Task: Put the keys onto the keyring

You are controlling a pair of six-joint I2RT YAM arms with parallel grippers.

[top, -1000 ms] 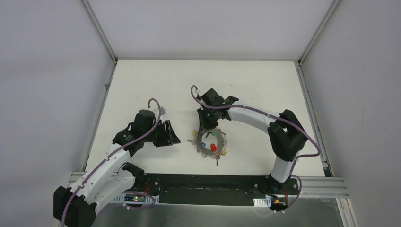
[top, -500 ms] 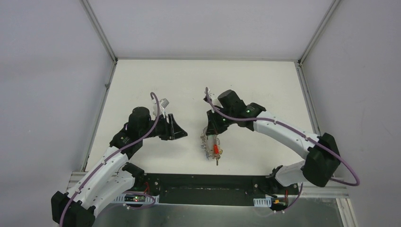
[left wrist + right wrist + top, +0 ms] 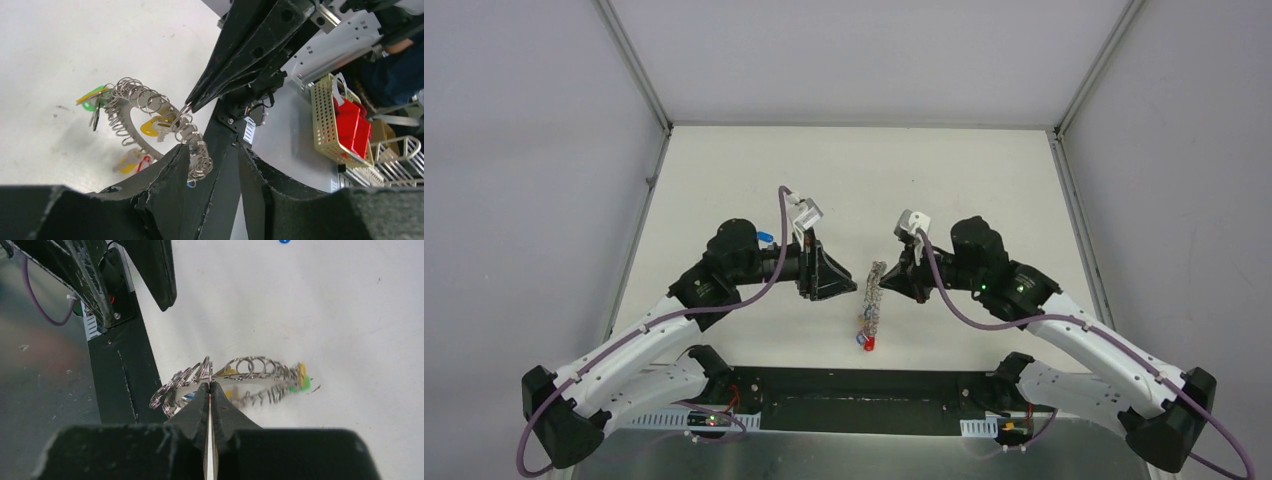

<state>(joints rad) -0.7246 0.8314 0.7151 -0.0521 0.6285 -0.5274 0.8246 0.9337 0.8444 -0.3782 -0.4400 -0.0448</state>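
The keyring (image 3: 874, 289) is a silvery coil loop that hangs edge-on above the table, with a red tag (image 3: 868, 344) at its low end. My right gripper (image 3: 896, 283) is shut on its coil, and the pinch shows in the right wrist view (image 3: 210, 383). In the left wrist view the keyring (image 3: 145, 102) carries keys with green (image 3: 91, 99), yellow (image 3: 149, 128) and red (image 3: 143, 162) tags. My left gripper (image 3: 836, 286) is open just left of the ring, whose low end hangs by one of its fingers (image 3: 167, 185). A small blue tag (image 3: 765, 240) lies by the left arm.
White table (image 3: 964, 180) with grey walls on three sides and a black rail (image 3: 854, 385) along the near edge. Off the table, the left wrist view shows a perforated basket (image 3: 330, 115) with red items.
My right gripper has lifted the keyring off the table and swung it upright. My left gripper has moved right, up to the ring. Only the left arm has reached toward the middle.
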